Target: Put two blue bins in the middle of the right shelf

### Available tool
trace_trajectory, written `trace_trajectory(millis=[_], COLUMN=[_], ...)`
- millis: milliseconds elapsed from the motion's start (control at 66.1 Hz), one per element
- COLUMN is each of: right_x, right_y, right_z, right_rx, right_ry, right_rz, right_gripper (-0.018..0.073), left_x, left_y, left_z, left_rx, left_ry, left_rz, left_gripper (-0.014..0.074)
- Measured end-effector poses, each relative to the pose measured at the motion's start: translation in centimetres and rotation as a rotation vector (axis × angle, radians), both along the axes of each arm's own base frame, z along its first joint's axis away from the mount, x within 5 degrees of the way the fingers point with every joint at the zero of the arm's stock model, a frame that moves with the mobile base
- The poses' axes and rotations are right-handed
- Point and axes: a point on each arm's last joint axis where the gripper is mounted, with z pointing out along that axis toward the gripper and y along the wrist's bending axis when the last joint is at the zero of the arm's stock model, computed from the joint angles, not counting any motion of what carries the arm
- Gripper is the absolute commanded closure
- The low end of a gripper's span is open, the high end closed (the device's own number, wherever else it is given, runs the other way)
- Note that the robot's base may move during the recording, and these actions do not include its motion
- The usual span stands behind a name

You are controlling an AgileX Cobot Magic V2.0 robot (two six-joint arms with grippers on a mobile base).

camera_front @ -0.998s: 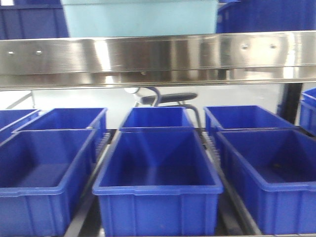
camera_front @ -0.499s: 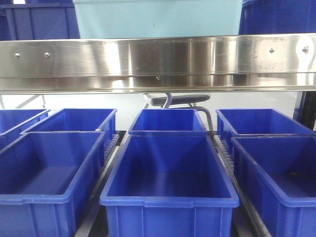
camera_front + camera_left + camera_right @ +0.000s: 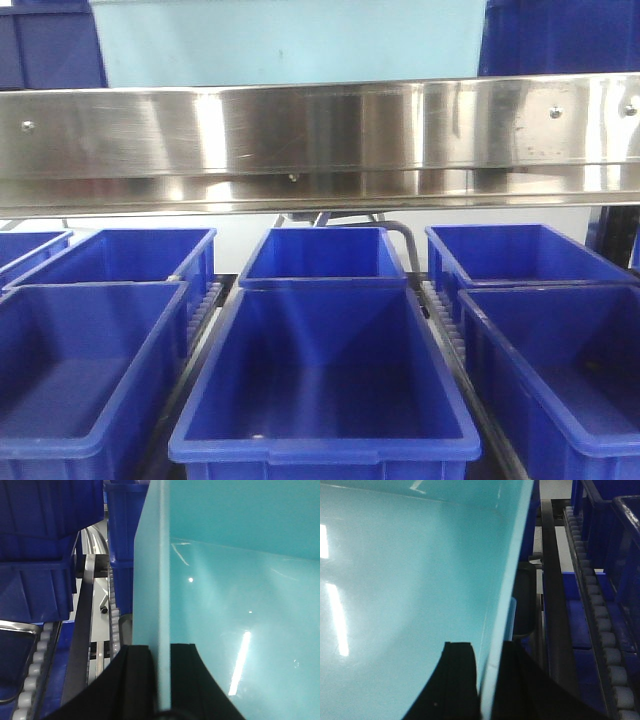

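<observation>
One pale aqua-blue bin [image 3: 290, 40] shows at the top of the front view, just above the shiny front rail of the right shelf middle [image 3: 320, 130]. My left gripper [image 3: 161, 647] is shut on that bin's left wall [image 3: 240, 580], one black finger outside and one inside. My right gripper [image 3: 487, 647] is shut on the opposite wall [image 3: 410, 570] in the same way. The bin's smooth inside fills most of both wrist views. Neither arm shows in the front view.
Royal-blue bins flank the aqua bin on the same level, at left [image 3: 50, 45] and right [image 3: 560, 35]. Several more royal-blue bins [image 3: 325, 380] stand in rows on the level below. Roller tracks [image 3: 37, 670] [image 3: 600, 630] and dark rails run beside the held bin.
The aqua bin now looks wider in the front view and reaches further left. The rail sits slightly lower in frame, and the lower bins look larger and closer.
</observation>
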Motion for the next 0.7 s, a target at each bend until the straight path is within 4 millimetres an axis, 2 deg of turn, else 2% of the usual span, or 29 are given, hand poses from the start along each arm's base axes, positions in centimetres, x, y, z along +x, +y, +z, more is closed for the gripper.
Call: trace_trajectory(millis=[695], right_x=[0.00], right_y=[0.00], right_z=[0.00], right_rx=[0.000], right_ry=[0.000], right_rz=[0.000], right_gripper=[0.0725], left_x=[0.00], left_y=[0.00], left_z=[0.02], left_rx=[0.000], left_ry=[-0.002], left_rz=[0.000], left_gripper=[0.0707])
